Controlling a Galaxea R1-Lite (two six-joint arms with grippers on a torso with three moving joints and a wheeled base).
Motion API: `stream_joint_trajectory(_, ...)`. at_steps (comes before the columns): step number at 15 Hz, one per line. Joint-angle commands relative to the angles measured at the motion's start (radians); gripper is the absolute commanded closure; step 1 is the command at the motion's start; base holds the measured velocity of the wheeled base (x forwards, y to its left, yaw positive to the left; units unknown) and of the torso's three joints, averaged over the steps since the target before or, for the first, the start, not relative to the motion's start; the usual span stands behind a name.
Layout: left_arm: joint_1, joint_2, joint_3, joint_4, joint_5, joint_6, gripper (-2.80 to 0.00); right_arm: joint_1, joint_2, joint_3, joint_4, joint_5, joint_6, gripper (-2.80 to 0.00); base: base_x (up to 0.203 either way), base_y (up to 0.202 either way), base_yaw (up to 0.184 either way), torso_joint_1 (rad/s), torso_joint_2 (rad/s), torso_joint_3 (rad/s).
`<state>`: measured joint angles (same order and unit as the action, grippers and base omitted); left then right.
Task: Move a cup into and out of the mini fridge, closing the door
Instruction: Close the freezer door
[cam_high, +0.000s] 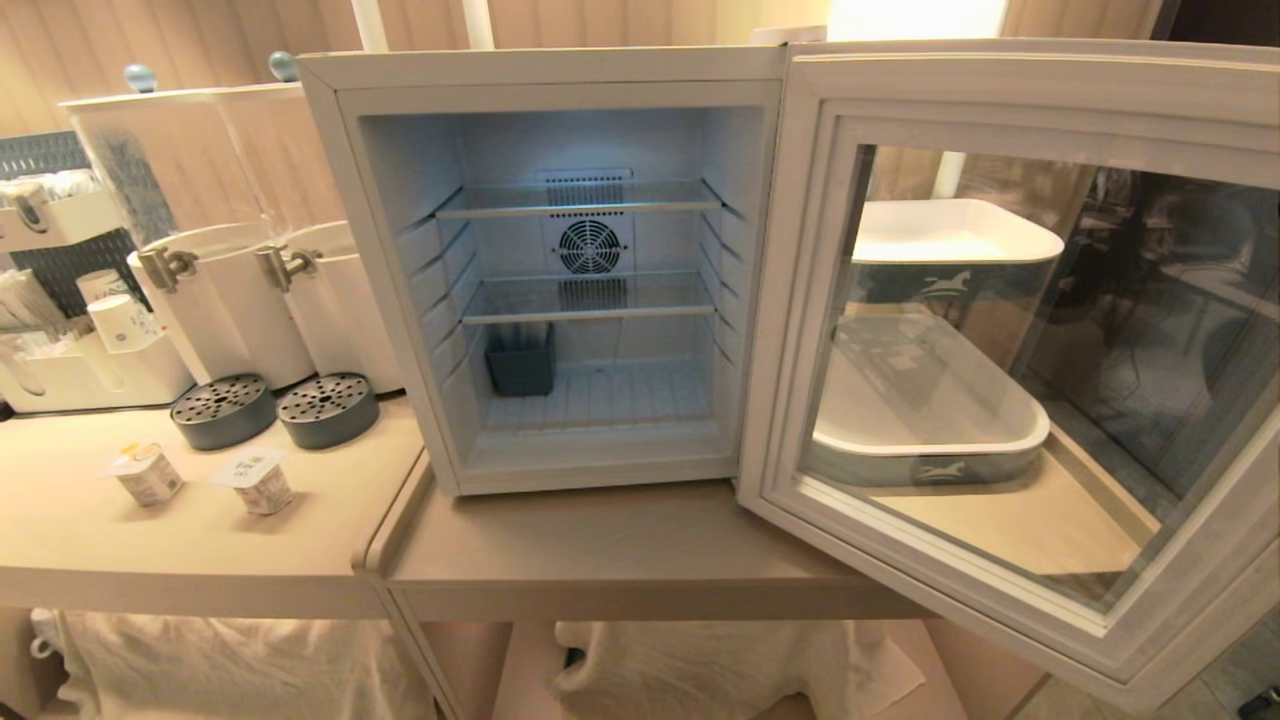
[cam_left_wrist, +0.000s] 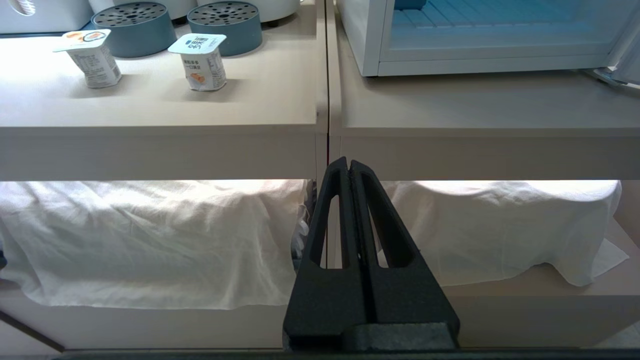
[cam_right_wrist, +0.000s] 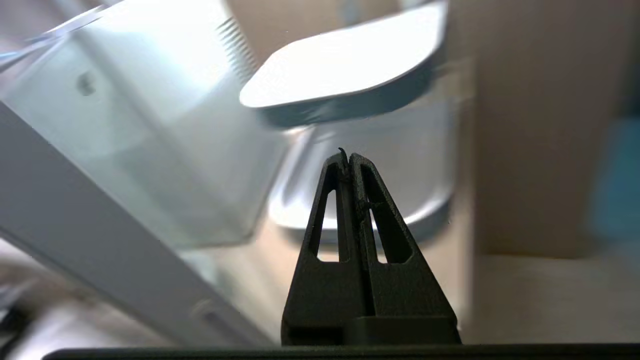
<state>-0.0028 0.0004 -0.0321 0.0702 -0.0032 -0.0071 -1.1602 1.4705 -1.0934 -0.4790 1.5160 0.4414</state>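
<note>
The mini fridge stands on the beige counter, lit inside, its glass shelves bare. Its door is swung wide open to the right. Two small foil-lidded cups stand upright on the left counter, also seen in the left wrist view. My left gripper is shut and empty, low in front of the counter edge. My right gripper is shut and empty on the outer side of the door, facing its glass. Neither arm shows in the head view.
A dark grey bin sits on the fridge floor at the left. Two clear dispensers with round drip trays stand left of the fridge. Stacked white trays show through the door glass. White cloth lies under the counter.
</note>
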Motion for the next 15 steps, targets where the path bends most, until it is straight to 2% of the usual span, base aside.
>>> stream_joint_trajectory(1, 0.000, 0.000, 0.001, 0.000, 0.000, -0.001, 0.00, 0.122, -0.009, 0.054, 0.015, 0.014, 0.005, 0.00, 0.000, 0.000, 0.000, 0.000, 0.00, 0.000)
stream_joint_trajectory(4, 0.000, 0.000, 0.001, -0.001, 0.000, -0.001, 0.00, 0.325, -0.080, 0.153, 0.027, 0.014, 0.009, 0.00, 0.000, 0.000, 0.000, 0.000, 0.00, 0.000)
stream_joint_trajectory(6, 0.001, 0.000, 0.001, -0.001, 0.000, -0.002, 0.00, 0.417, -0.117, 0.203, 0.028, 0.014, 0.008, 0.00, 0.000, 0.000, 0.000, 0.000, 0.00, 0.000)
stream_joint_trajectory(8, 0.000, 0.000, 0.001, -0.001, 0.000, -0.002, 0.00, 0.457, -0.155, 0.228, 0.032, 0.014, 0.010, 0.00, 0.000, 0.000, 0.000, 0.000, 0.00, 0.000)
stream_joint_trajectory(11, 0.000, 0.000, 0.001, -0.001, 0.000, -0.001, 0.00, 0.474, -0.254, 0.261, 0.037, 0.014, 0.040, 0.00, 0.000, 0.000, 0.000, 0.000, 0.00, 0.000)
stream_joint_trajectory(15, 0.000, 0.000, 0.001, -0.001, -0.001, -0.001, 0.00, 0.516, -0.449, 0.302, 0.040, 0.014, 0.134, 0.00, 0.000, 0.000, 0.000, 0.000, 0.00, 0.000)
